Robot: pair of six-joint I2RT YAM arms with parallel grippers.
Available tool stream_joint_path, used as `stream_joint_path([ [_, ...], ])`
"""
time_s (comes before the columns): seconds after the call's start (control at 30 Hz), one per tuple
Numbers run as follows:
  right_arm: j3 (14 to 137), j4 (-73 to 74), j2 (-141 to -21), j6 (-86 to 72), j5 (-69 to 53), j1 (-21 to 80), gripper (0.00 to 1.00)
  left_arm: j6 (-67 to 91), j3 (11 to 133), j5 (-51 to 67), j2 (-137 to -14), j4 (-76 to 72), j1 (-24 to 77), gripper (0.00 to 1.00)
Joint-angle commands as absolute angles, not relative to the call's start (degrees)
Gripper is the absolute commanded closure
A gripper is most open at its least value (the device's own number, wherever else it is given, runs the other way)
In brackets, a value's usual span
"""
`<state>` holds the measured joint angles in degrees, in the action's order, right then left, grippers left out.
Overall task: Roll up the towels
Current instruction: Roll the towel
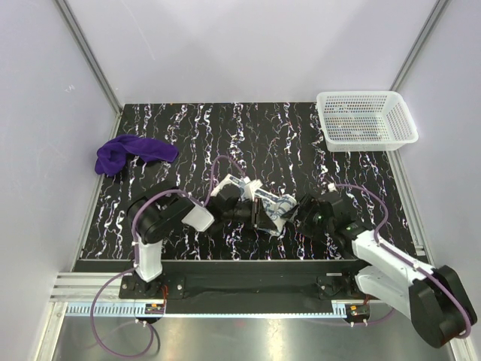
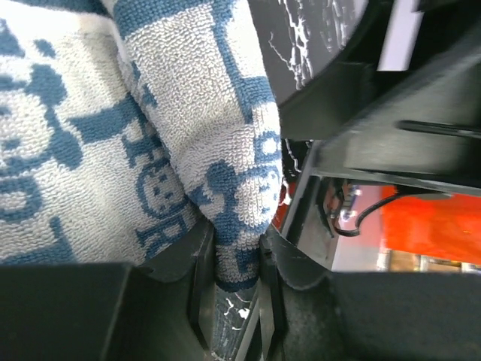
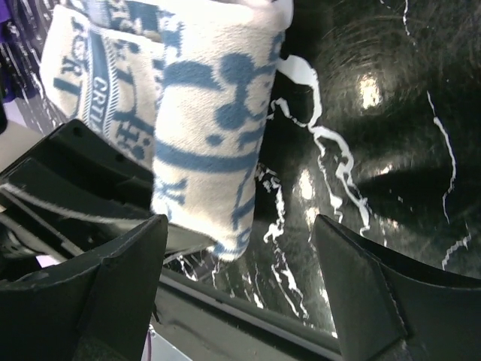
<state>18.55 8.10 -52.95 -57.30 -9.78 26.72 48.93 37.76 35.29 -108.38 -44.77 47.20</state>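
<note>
Left gripper (image 2: 237, 274) clamped a fold of the blue-patterned white towel (image 2: 113, 135), mid-front on the black marbled table (image 1: 225, 128). Right gripper (image 3: 237, 256) open, the towel's end between its fingers. Purple towel (image 1: 131, 153) lay bunched far left, mesh basket (image 1: 364, 96) far right.

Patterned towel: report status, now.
Left end effector shut on patterned towel. Right end effector open beside it. Purple towel bunched, far left. Basket far right corner.

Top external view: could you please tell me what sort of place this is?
Probably a lab robot cell: plain white walls on aluminium framing enclose a black marbled table, with left arm and right arm bolted at its near edge.
</note>
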Motion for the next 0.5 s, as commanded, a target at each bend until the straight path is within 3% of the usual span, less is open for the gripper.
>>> stream_joint_path([
  [0.0,17.58,-3.39,-56.59,-59.68,-10.19,26.72,0.15,55.97,36.39,40.25,-110.56,-59.21,46.15,0.8],
  [0.23,16.35,-12.47,-64.41,-60.82,-11.16,26.81,0.16,63.27,34.98,42.63,-116.71,-70.74,45.09,0.8],
  [0.47,15.91,-16.87,-66.71,-61.26,-11.95,27.16,0.36,67.58,35.95,44.2,-120.67,-76.81,44.91,0.8],
])
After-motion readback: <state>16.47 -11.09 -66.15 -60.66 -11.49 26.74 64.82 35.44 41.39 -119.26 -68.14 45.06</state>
